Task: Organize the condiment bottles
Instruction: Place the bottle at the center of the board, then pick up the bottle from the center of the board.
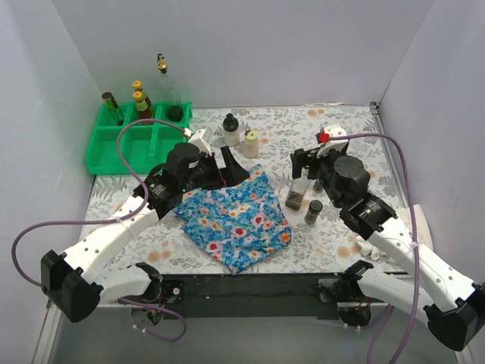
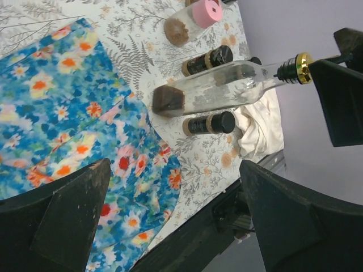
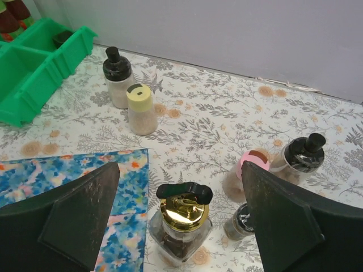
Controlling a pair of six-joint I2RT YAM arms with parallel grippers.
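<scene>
Right pincer wide, clear of gold-topped bottle

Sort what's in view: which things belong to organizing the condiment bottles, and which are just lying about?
Job: white black-capped bottle; cream shaker; gold-topped bottle; pink-lidded jar; dark black-capped jars; sauce bottles in the green tray.
Lying about: blue floral cloth; white rag.

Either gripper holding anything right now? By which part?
Nothing is held. The left gripper and right gripper are both open; the gold-topped bottle stands untouched between the right one's fingers.
</scene>
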